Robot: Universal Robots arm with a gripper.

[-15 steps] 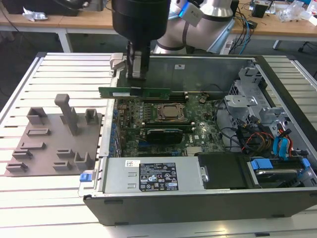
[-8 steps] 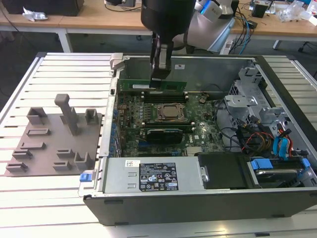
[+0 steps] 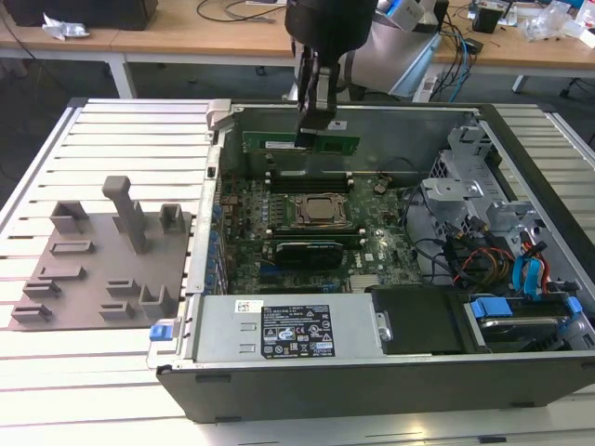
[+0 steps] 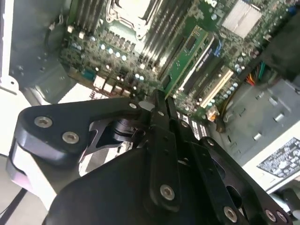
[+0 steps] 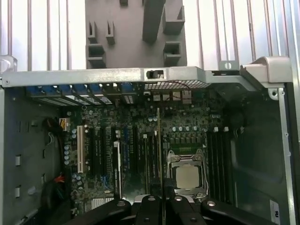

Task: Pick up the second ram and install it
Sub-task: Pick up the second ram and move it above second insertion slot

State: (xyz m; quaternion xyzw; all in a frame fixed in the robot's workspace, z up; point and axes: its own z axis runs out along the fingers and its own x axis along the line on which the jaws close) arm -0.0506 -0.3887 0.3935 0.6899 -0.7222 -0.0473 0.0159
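Holding second ram (image 3: 271, 142) (green stick), pincer (image 3: 313, 130) above motherboard (image 3: 376, 246).

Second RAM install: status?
Done: pickup. The black pincer is shut on the long, thin green circuit-board stick. In hand: the stick hangs level inside the open computer case, above the dark memory slots beside the square CPU socket. Left: seating; it is in no slot yet.

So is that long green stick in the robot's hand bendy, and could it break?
Probably stiff: the long, thin green circuit-board stick juts out straight on both sides of the black hand pinching it from above. Likely light, since that narrow pinch carries it. Maybe fragile, being so thin.
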